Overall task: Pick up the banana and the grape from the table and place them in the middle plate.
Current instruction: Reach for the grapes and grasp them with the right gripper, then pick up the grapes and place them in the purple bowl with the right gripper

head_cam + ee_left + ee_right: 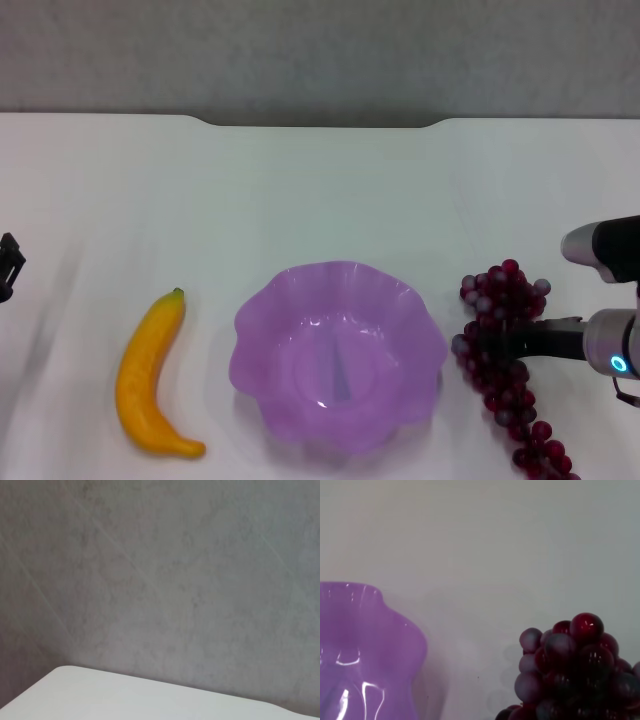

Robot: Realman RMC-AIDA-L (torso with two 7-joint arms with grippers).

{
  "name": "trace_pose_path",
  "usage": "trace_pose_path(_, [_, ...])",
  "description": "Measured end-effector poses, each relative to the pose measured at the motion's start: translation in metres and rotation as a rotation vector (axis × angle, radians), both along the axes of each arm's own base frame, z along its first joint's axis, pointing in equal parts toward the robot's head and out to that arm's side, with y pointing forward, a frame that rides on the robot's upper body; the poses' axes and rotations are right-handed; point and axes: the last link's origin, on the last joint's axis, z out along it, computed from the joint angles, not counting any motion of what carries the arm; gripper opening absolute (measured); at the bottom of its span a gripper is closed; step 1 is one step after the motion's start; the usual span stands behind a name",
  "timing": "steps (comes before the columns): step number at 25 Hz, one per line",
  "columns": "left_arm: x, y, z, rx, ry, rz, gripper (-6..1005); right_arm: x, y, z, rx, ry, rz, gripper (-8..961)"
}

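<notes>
At the right edge of your head view, your right gripper (pixel 490 343) reaches in from the side, its dark fingers lying across the middle of the grape (pixel 505 365). The bunch rests on the table (pixel 320 190) just right of the middle plate (pixel 338 352), running from a thick cluster at the far end down to a thin tail near the bottom edge of that view. You can see the fingers among the grapes, but whether they are closed on the bunch or only set around it cannot be told from here. From your right wrist camera you get the grape (pixel 567 672) close up, round dark red berries with a pale bloom, and the scalloped purple wall of the middle plate (pixel 365 650) beside it with a strip of white table between them.

Your left gripper (pixel 8 266) sits parked at the far left edge of the head view, only a dark corner of it showing, so how far it stands open is not something you can read. Its wrist camera shows just a corner of the table (pixel 125 697) and a grey wall (pixel 160 570).

Count what you have: one banana (pixel 150 378), lying on the table left of the plate with its green stem tip pointing away from you; one bunch of grapes; one plate, with nothing in it.
</notes>
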Motion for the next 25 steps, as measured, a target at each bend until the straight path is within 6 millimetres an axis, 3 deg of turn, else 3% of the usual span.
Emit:
trace_pose_path(12, [0.0003, 0.0005, 0.0, 0.001, -0.001, 0.0, 791, -0.0017, 0.0, -0.0041, 0.013, -0.017, 0.038, 620])
trace_pose_path(25, [0.001, 0.0011, -0.0007, -0.001, -0.002, -0.001, 792, 0.0002, -0.0006, -0.0042, 0.012, -0.02, 0.035, 487])
